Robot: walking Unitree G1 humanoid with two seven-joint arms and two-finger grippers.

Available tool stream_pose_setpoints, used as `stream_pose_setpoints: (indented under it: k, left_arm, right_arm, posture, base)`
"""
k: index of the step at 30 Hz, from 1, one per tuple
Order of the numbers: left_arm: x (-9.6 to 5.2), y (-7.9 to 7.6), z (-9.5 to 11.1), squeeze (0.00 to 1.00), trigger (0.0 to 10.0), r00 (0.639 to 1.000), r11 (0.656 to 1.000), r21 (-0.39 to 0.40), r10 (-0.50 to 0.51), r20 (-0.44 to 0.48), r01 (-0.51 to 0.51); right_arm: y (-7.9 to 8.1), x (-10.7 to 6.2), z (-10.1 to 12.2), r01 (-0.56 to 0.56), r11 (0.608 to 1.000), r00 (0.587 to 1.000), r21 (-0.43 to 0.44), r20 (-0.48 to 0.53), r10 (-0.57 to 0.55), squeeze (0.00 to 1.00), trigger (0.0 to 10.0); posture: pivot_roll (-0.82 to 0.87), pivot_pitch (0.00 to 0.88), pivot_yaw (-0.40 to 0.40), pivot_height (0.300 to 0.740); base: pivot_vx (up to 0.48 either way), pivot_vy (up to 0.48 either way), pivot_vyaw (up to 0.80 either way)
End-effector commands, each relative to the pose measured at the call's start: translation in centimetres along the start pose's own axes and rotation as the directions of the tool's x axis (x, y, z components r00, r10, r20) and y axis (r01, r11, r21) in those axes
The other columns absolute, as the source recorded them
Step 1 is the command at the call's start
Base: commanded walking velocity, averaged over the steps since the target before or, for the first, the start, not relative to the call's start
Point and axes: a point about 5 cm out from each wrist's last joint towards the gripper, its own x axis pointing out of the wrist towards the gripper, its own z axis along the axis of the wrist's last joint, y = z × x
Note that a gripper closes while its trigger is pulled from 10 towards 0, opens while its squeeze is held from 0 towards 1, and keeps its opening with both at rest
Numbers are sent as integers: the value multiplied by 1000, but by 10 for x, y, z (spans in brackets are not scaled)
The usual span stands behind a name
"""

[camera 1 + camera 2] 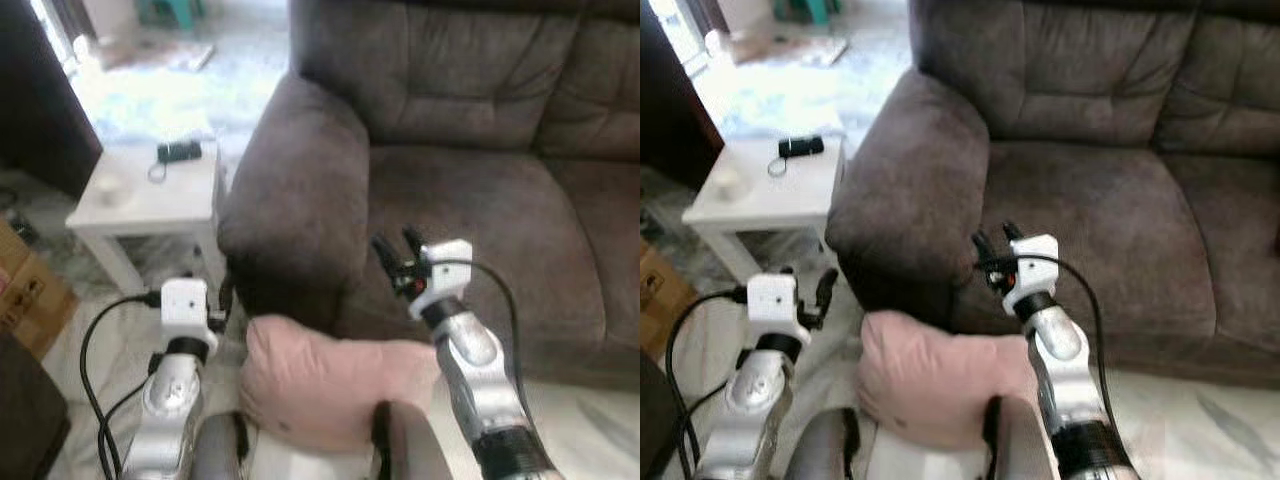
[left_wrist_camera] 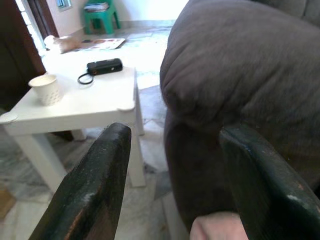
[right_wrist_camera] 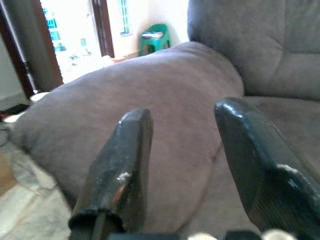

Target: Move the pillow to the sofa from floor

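Left eye view shows the pink pillow (image 1: 335,385) on the floor against the sofa (image 1: 480,190) front, between my arms. My left gripper (image 1: 222,300) and right gripper (image 1: 398,252) are spread wide, empty. I judge I'm approaching; next, lower both onto it.

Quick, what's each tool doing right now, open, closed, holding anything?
Left tool: open, holding nothing.
Right tool: open, holding nothing.
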Motion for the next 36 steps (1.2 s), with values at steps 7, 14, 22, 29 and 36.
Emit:
stream_pose_setpoints:
  k: [7, 14, 22, 29, 36]
  left_arm:
    - [-1, -2, -2, 0, 10000, 1000, 1000, -5, -12, -9, 12]
    - [-1, -3, -2, 0, 10000, 1000, 1000, -8, -23, -9, 23]
    - [-1, -3, -2, 0, 10000, 1000, 1000, -9, -29, -9, 28]
    - [-1, -3, -2, 0, 10000, 999, 999, -4, -32, -8, 32]
    - [-1, -3, -1, 0, 10000, 999, 1000, 1, -31, -6, 31]
  right_arm:
    - [-2, -2, -3, 7, 1000, 1000, 3, -16, -7, 0, 10000]
    - [-4, -1, -3, 26, 999, 999, 20, -20, -26, 0, 10000]
    - [-4, -1, -4, 25, 1000, 999, 15, -23, -25, 0, 10000]
    - [-4, 0, -3, 31, 999, 999, 14, -20, -31, 0, 10000]
    - [-3, 1, -3, 30, 999, 999, 13, -21, -29, 0, 10000]
  posture:
    - [50, 85, -32, 539]
    - [50, 86, -31, 539]
    - [52, 87, -31, 539]
    - [52, 87, -31, 539]
    - [54, 87, -31, 539]
  base:
    - [0, 0, 0]
    - [0, 0, 0]
    - [0, 0, -331]
    - [0, 0, 0]
    - [71, 0, 0]
